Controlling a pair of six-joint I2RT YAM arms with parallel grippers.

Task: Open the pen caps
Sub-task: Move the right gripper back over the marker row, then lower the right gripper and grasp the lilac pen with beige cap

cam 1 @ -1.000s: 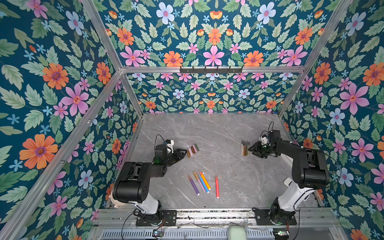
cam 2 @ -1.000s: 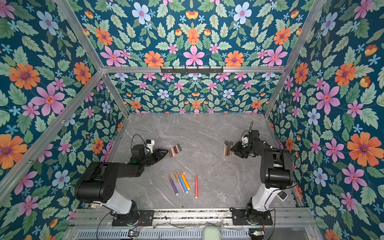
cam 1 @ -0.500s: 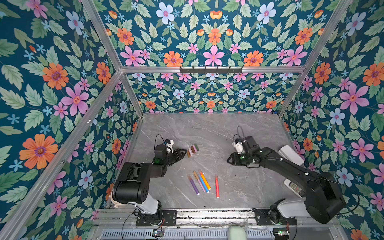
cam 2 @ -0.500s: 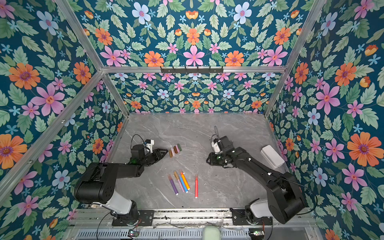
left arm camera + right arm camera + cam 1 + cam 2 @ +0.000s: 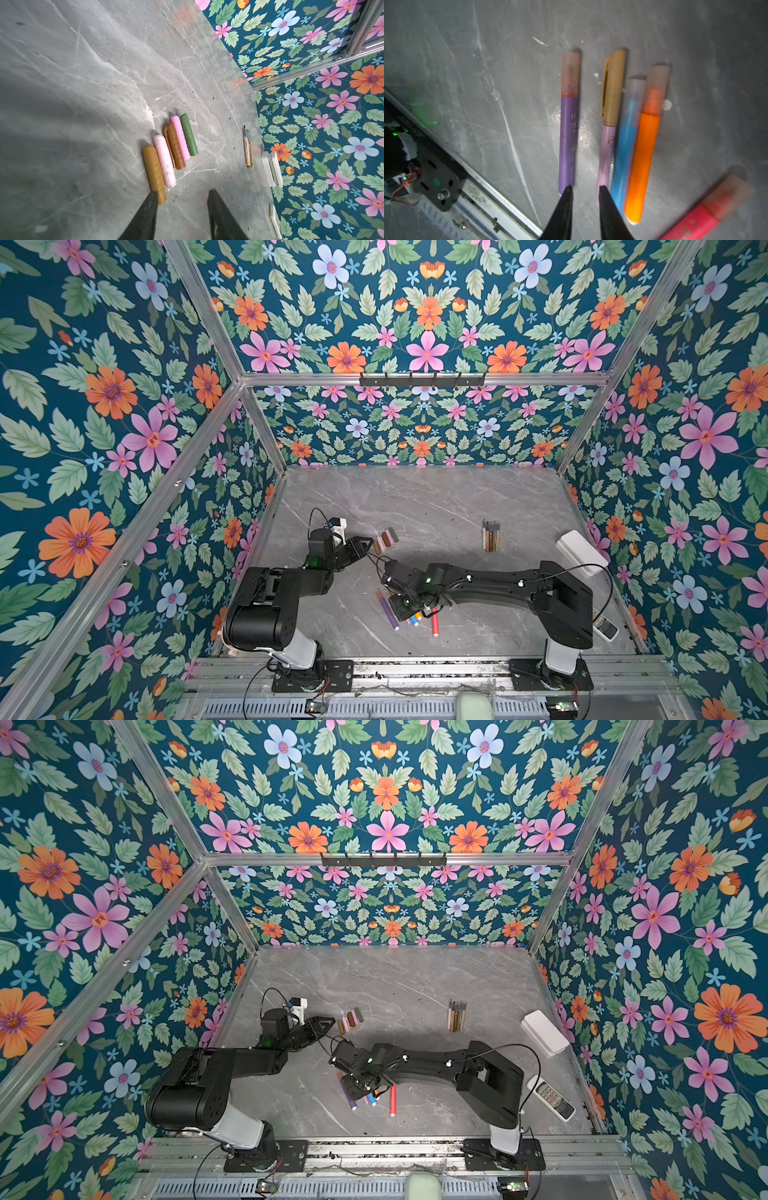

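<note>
Several loose pen caps (image 5: 175,147) in gold, pink, brown and green lie side by side on the grey table, also seen as the caps (image 5: 385,539) in a top view. My left gripper (image 5: 182,194) is open just short of them, one fingertip beside the gold cap (image 5: 153,170). Capped pens lie at the front middle: purple pen (image 5: 568,141) with a translucent orange cap (image 5: 570,74), a pale pink pen with a gold cap (image 5: 613,87), a blue pen (image 5: 625,155), an orange pen (image 5: 641,166) and a red pen (image 5: 695,224). My right gripper (image 5: 585,188) hovers over their butt ends, narrowly open and holding nothing.
A row of uncapped pen bodies (image 5: 491,536) lies at the right rear. A white box (image 5: 582,551) and a remote control (image 5: 604,626) sit along the right wall. The metal front rail (image 5: 500,205) runs close to the capped pens. Both arms meet near the table's middle.
My right arm has swung from the uncapped pen bodies at the right rear to the capped pens at the front middle, and its jaws have narrowed. The left arm has not moved.
</note>
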